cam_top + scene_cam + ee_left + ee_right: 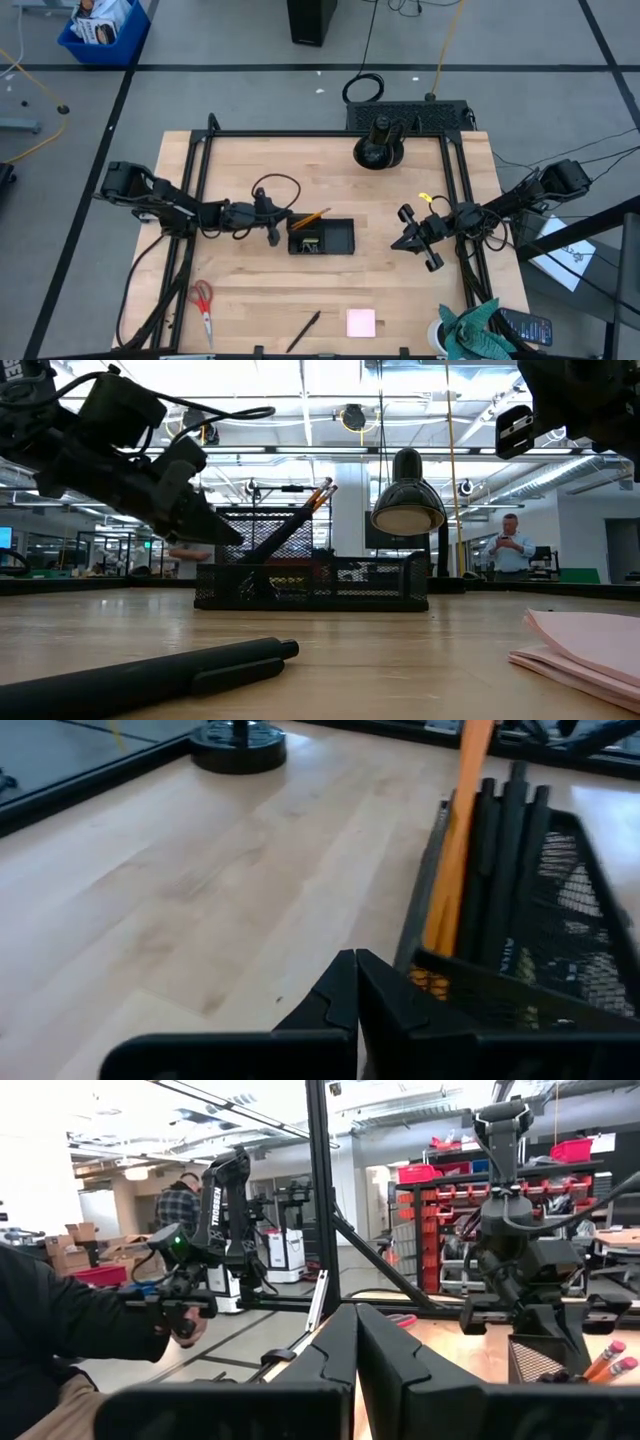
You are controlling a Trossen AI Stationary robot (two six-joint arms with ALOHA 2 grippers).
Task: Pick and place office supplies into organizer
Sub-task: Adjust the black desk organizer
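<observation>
**Organizer partly filled, both tools closed and empty**

You have the black wire-mesh rectangular organizer point(322, 237) near the middle of the pale wooden table point(250, 300). Its left compartment holds orange pencils point(311, 217) and black pens point(508, 860) leaning out over the rim; small items lie low inside the mesh, too dim for you to identify.

Your left tool point(273, 233) sits just beside the organizer's left end, fingers pressed together, holding nothing. Your right tool point(432, 262) waits right of the organizer, well apart from it, also closed and empty.

Along the table's near edge lie the red-handled scissors point(203, 303), a black pen point(303, 331) and the pink square sticky-note pad point(361, 323). At the near right corner, a teal leafy plant in a white pot is cut off by the frame.
</observation>
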